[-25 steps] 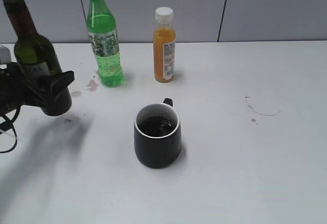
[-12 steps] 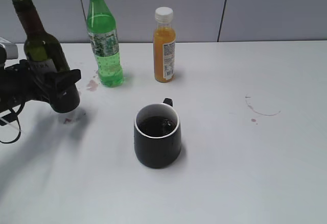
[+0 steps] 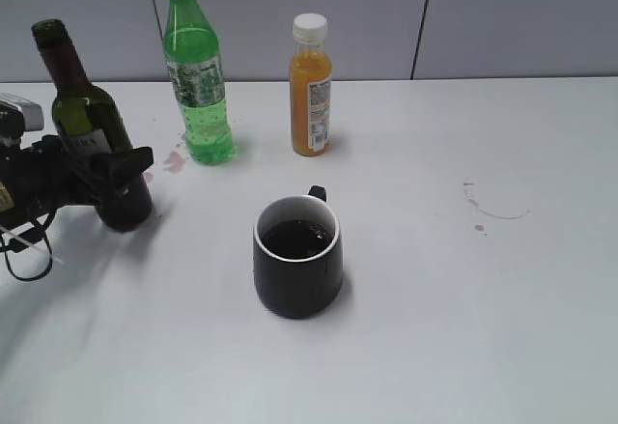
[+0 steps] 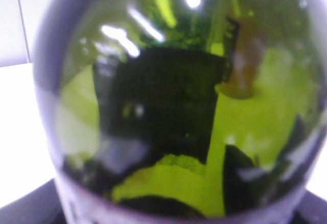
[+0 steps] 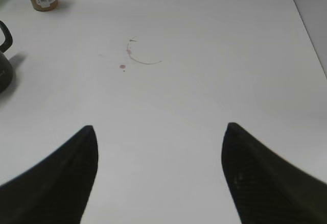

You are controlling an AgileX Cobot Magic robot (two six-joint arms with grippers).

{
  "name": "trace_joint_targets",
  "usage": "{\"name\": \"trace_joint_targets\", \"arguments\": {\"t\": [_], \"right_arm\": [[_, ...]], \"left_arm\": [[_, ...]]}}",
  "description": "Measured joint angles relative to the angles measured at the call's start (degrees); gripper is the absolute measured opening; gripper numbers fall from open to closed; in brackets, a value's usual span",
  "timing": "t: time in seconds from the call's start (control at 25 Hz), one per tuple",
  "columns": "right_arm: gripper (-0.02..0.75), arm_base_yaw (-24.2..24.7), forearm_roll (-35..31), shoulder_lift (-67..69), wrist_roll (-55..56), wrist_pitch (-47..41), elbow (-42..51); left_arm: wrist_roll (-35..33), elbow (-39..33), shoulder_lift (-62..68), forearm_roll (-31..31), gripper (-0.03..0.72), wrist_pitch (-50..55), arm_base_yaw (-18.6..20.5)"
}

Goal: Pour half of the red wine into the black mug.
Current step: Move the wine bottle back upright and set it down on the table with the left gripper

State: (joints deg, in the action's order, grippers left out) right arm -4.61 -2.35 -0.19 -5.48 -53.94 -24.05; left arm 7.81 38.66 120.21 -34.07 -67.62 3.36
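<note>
In the exterior view the wine bottle has come down from a second ago and now stands nearly upright at the frame's left edge — the left gripper clasps its body. The mug (dark liquid inside) sits at center.

Left wrist view: only blurred green glass.

Right wrist view: the right gripper spread wide, empty — above the bare table.

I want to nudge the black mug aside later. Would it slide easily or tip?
The black mug looks squat with a wide base, so it would probably slide rather than tip. It holds dark liquid well below its white rim, so a gentle push likely won't slosh over. The white table looks smooth, so little should resist.
</note>
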Motion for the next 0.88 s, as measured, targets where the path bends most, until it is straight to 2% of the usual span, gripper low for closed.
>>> {"name": "trace_joint_targets", "arguments": {"t": [0.32,0.52,0.88], "right_arm": [[0.573,0.0,0.0,0.0,0.0,0.0,0.0],[0.573,0.0,0.0,0.0,0.0,0.0,0.0],[0.573,0.0,0.0,0.0,0.0,0.0,0.0]], "left_arm": [[-3.0,-0.01,0.25,-1.17,0.532,-0.41,0.17],[-3.0,-0.01,-0.33,-0.93,0.615,-1.01,0.17],[-2.81,-0.01,-10.09,-0.71,0.624,-1.16,0.17]]}}
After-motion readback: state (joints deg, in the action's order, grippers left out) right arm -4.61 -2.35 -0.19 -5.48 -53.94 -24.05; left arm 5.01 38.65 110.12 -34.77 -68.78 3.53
